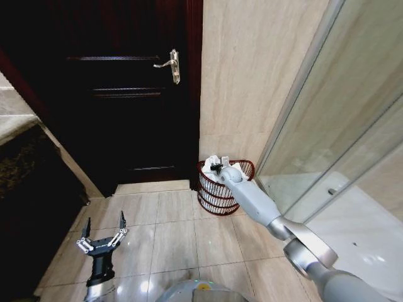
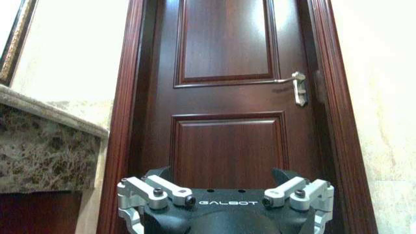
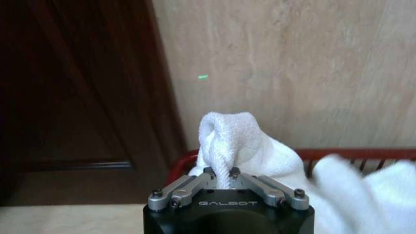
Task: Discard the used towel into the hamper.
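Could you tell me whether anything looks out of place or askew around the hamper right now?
Nothing stands out. The hamper stands upright by the wall, the white towel bunched over it, pinched in the right tool. The left tool waits open over the floor.

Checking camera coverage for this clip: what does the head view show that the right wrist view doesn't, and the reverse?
Head view alone: the left gripper open, low over the floor tiles, the door handle, and the glass shower wall. Right wrist view alone: the right gripper shut on a fold of the towel, seen close. Both: towel, hamper rim, dark door, beige wall.
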You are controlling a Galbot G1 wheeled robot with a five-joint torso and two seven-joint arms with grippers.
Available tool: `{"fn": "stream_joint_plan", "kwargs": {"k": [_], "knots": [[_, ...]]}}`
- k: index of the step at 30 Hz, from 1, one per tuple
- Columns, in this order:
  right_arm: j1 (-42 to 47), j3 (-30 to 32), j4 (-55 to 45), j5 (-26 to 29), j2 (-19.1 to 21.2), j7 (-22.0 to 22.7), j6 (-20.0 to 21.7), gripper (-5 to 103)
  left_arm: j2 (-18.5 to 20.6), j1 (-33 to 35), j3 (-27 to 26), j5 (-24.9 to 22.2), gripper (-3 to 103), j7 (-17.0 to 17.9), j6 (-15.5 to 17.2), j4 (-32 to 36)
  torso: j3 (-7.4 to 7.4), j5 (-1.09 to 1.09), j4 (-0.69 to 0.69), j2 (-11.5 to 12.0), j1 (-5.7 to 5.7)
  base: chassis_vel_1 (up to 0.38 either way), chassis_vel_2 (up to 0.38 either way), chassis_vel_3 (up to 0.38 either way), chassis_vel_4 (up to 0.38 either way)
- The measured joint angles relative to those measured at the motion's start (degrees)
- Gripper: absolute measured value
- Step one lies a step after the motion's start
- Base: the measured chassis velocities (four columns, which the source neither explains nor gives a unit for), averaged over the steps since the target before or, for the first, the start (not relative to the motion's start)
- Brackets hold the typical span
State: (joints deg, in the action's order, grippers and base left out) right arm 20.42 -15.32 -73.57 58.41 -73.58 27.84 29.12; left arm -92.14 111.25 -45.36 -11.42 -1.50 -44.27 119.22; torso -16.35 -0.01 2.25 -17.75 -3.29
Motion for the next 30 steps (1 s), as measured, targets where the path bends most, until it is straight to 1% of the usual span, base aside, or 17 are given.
{"fn": "stream_joint_plan", "kwargs": {"k": [3,4,5,7,9,10,11,14,15,18,24,28,30], "knots": [[-0.1,-0.9,-5.6,8.1,0.3,7.9,2.7,4,0.0,0.1,0.2,0.2,100,0.0,0.0,0.1,0.0,0.0,0.0,0.0,0.0,0.0,0.0,0.0,0.0],[-0.1,-0.9,-5.6,8.1,0.3,7.9,2.7,4,0.0,0.1,0.2,0.2,100,0.0,0.0,0.1,0.0,0.0,0.0,0.0,0.0,0.0,0.0,0.0,0.0],[-0.1,-1.3,-7.6,11.4,0.1,11.0,3.1,4,0.0,0.1,0.3,0.2,100,0.0,-0.1,0.0,0.0,0.0,-0.02,0.0,0.0,0.0,0.0,0.0,0.0],[-0.2,-2.0,-9.6,15.4,-0.8,13.9,2.9,4,0.0,0.0,0.4,0.4,100,-0.2,-0.3,-0.4,0.0,-0.01,0.0,0.0,0.0,0.0,0.0,0.0,0.0],[-0.2,-2.4,-9.7,15.5,-1.2,13.5,2.8,4,0.0,0.1,0.4,0.4,100,-0.3,-0.4,-0.4,0.0,-0.01,0.0,0.0,0.0,0.0,0.0,0.0,0.0],[-0.1,-2.9,-9.4,14.3,-1.6,12.0,2.5,4,0.0,0.2,0.5,0.4,100,-0.3,-0.4,-0.3,0.0,-0.01,0.0,0.0,0.0,0.0,0.0,0.0,0.0],[-0.1,-2.9,-9.4,14.3,-1.6,12.0,2.5,4,0.0,0.2,0.5,0.4,100,-0.3,-0.4,-0.3,0.0,-0.01,0.0,0.0,0.0,0.0,0.0,0.0,0.0],[0.2,-3.4,-6.6,10.3,-2.7,8.0,1.9,4,0.0,0.2,0.2,0.4,100,-0.3,-0.4,0.3,0.0,0.0,0.0,0.0,0.0,0.0,0.0,0.0,0.0],[0.2,-3.4,-6.6,10.3,-2.7,8.0,1.9,4,0.0,0.2,0.2,0.4,100,-0.3,-0.4,0.3,0.0,0.0,0.0,0.0,0.0,0.0,0.0,0.0,0.0],[0.2,-3.5,-3.6,5.7,-3.4,4.7,0.8,4,0.0,0.2,-0.1,0.4,100,-0.3,-0.4,0.6,0.0,0.0,0.0,0.0,0.0,0.0,0.0,0.0,0.0],[-0.2,-3.1,-2.7,3.3,-2.6,3.6,0.3,4,0.0,0.2,-0.2,0.3,100,-0.4,-0.3,0.7,0.0,0.01,0.01,0.0,0.0,0.0,0.0,0.0,0.0],[-0.4,-1.4,-2.9,2.9,0.3,5.0,0.4,4,0.0,0.2,-0.2,0.3,100,-0.4,-0.2,0.8,0.0,0.01,-0.01,0.0,0.0,0.0,0.0,0.0,0.0],[-0.4,-1.1,-3.4,3.1,1.1,5.7,0.7,4,0.0,0.2,-0.1,0.3,100,-0.4,-0.2,0.7,0.0,0.02,-0.01,0.0,0.0,0.0,0.0,0.0,0.0]]}}
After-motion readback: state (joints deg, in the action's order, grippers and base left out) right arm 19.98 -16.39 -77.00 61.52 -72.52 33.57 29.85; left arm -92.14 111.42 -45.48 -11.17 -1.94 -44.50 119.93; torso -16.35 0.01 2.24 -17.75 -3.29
